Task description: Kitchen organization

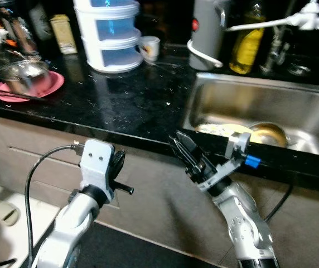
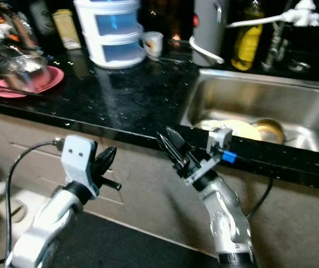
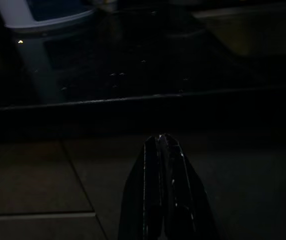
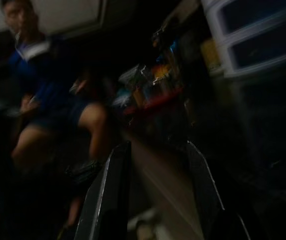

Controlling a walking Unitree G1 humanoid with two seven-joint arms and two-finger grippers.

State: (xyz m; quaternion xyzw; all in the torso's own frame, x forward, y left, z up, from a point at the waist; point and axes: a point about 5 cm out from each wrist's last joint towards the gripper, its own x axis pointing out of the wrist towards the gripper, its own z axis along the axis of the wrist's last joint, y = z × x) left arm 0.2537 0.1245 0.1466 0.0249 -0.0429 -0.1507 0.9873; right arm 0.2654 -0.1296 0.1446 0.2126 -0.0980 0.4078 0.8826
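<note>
You held both arms low at the frame's bottom, below the counter edge [image 1: 92, 125]—left gripper [image 3: 162, 145] pinched together, right gripper [image 1: 186, 151] parted and empty (presumably staged)—while the sink's dishes [image 1: 243, 133] waited centre-right.

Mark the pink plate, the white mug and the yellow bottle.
pink plate [image 1: 52, 85], left eye view, bare right rim.
white mug [image 1: 150, 48], left eye view, outer wall.
yellow bottle [image 1: 246, 47], left eye view, mid body.
</note>
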